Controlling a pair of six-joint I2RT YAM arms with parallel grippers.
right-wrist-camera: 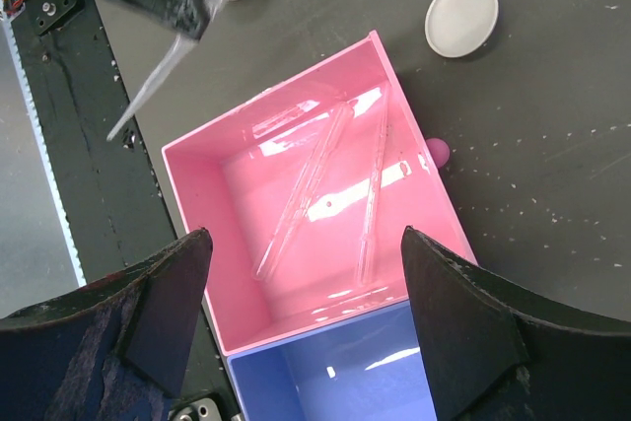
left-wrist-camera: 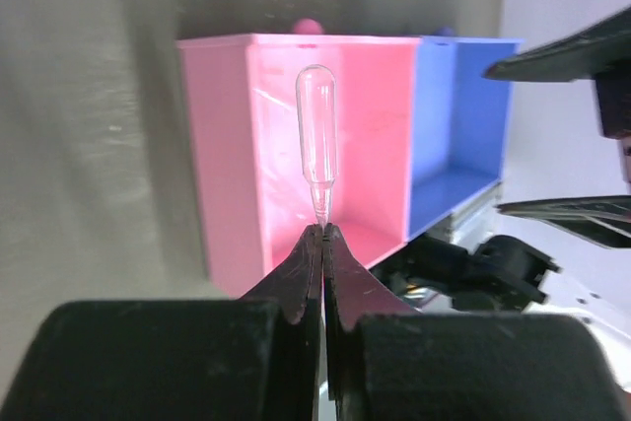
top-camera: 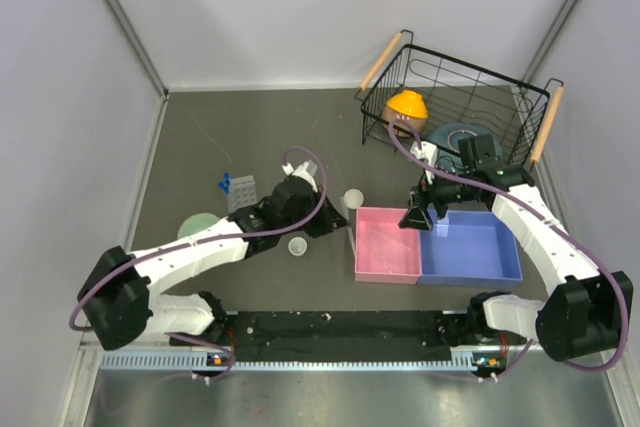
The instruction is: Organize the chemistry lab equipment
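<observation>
My left gripper [top-camera: 336,224] is shut on a thin clear pipette [left-wrist-camera: 316,135], its bulb pointing at the pink bin [left-wrist-camera: 227,145]; in its wrist view the tips [left-wrist-camera: 323,230] pinch the stem. The same pipette [right-wrist-camera: 166,68] shows in the right wrist view, beside the bin's edge. My right gripper [top-camera: 424,212] is open and empty above the seam of the pink bin [right-wrist-camera: 202,234] and blue bin [right-wrist-camera: 325,382]. Two pipettes [right-wrist-camera: 306,184] lie in the pink bin. Two white dishes [top-camera: 353,198] [top-camera: 297,246] sit left of the bins. The grey tube rack [top-camera: 241,193] stands further left.
A pale green bowl [top-camera: 198,224] sits behind my left arm. A black wire basket [top-camera: 520,97] at the back right holds an orange bowl [top-camera: 407,105] and a teal plate [top-camera: 452,134]. The blue bin [top-camera: 470,247] adjoins the pink bin [top-camera: 385,247].
</observation>
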